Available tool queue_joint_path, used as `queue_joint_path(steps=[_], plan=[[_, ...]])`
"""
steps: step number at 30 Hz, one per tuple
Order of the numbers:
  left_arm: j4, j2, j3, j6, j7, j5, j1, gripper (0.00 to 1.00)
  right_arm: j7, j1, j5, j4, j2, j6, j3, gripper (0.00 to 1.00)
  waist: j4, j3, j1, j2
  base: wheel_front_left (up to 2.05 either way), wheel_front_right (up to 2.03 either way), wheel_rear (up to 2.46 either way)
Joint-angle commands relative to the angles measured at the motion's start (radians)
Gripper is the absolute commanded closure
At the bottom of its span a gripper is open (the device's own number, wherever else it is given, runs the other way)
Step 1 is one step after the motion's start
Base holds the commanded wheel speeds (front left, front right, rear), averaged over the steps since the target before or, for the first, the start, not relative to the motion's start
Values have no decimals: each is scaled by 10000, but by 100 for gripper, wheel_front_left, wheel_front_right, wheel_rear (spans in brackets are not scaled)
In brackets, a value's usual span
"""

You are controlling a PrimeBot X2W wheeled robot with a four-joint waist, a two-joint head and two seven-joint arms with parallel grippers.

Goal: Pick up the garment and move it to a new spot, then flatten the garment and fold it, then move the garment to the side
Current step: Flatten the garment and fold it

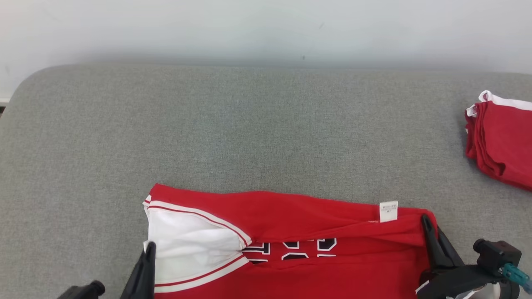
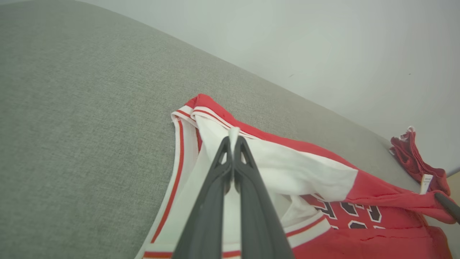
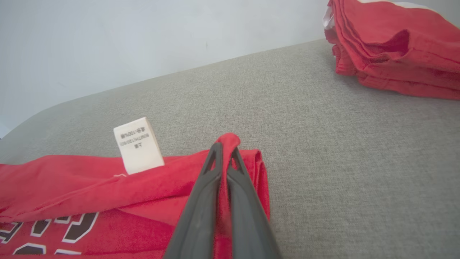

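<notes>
A red jersey [image 1: 291, 232] with white trim and dark numerals lies partly folded at the near edge of the grey surface. My left gripper [image 1: 149, 249] is shut on its white left end [image 2: 233, 135]. My right gripper [image 1: 424, 222] is shut on the jersey's red right corner [image 3: 227, 144], beside a white care label [image 3: 138, 145]. The same label [image 1: 388, 211] stands up from the far fold in the head view. The jersey's near part runs out of view below.
A stack of folded red garments [image 1: 501, 141] sits at the far right edge of the grey padded surface [image 1: 249, 124]; the same stack [image 3: 391, 46] shows at the right wrist view's top right. A pale wall runs behind. Open grey surface stretches beyond the jersey.
</notes>
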Motion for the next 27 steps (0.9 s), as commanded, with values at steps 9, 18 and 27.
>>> queue_joint_path(steps=[9,18,27], plan=[[754,-602,903,-284,-21,863,436,0,-43,784,344,-760,104,4,-341,0,-15,-387,2,1,0,0,0],[300,-1280,2087,-427,-21,2631,962,0,-26,1052,267,-455,11,4,-538,0,115,-714,2,1,0,0,0],[-170,-1960,2953,-534,-20,4384,1420,0,-25,316,-191,1391,355,4,-511,0,279,-895,2,1,0,0,0]])
